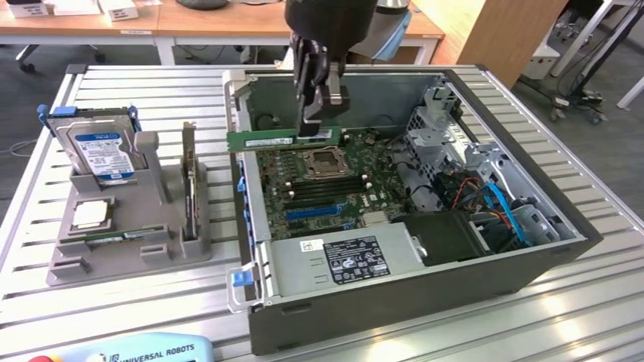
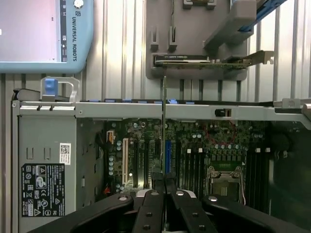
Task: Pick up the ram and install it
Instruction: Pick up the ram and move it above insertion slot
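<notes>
You have the long, thin green ram stick [image 1: 267, 140] held level above the open grey metal computer case [image 1: 403, 302], over its green motherboard [image 1: 322, 188]. Your black gripper's [image 1: 320, 132] jaws are clamped on one end of it. Outside the case, on the exterior view's left, a grey plastic fixture [image 1: 131, 245] carries a blue-labelled hard drive [image 1: 101, 151].

One ram [image 1: 262, 140] in the end effector [image 1: 320, 127], one hard drive [image 1: 98, 151], one expansion card [image 1: 188, 162], one processor chip [image 1: 90, 213], one computer case [image 1: 403, 302].
</notes>
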Robot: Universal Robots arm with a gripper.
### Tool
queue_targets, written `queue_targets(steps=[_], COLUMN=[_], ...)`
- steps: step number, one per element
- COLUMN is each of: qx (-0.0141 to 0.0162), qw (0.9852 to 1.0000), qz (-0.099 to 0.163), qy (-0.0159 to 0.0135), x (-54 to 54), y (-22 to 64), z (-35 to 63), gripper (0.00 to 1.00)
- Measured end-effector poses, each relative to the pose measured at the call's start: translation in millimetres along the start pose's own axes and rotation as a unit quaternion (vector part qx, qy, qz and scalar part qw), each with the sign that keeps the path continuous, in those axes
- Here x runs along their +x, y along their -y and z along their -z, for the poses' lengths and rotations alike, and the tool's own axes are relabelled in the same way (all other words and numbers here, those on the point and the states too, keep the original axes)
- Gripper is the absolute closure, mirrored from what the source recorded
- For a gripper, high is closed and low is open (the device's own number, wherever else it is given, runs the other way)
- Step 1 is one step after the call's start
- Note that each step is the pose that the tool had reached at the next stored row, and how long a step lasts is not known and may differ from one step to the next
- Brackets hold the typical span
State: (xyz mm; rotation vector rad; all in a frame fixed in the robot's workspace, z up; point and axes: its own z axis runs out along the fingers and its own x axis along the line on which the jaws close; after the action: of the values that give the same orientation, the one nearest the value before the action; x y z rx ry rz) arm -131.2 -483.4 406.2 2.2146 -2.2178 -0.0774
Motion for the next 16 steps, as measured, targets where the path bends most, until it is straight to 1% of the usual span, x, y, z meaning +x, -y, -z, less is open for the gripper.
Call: queue_targets(steps=[5,13,14,15,16], qx=[0.0,0.0,0.0,0.0,0.0], qw=[1.0,1.0,1.0,1.0,1.0], qz=[0.0,0.0,0.0,0.0,0.0], qy=[0.0,0.0,0.0,0.0,0.0], x=[0.0,-0.1,-0.1,-0.1,-0.2], y=[13.2,37.4,53.7,62.7,65.3], z=[0.5,1.5,2.1,2.5,2.6], gripper=[0.89,0.89,0.89,0.89,0.89])
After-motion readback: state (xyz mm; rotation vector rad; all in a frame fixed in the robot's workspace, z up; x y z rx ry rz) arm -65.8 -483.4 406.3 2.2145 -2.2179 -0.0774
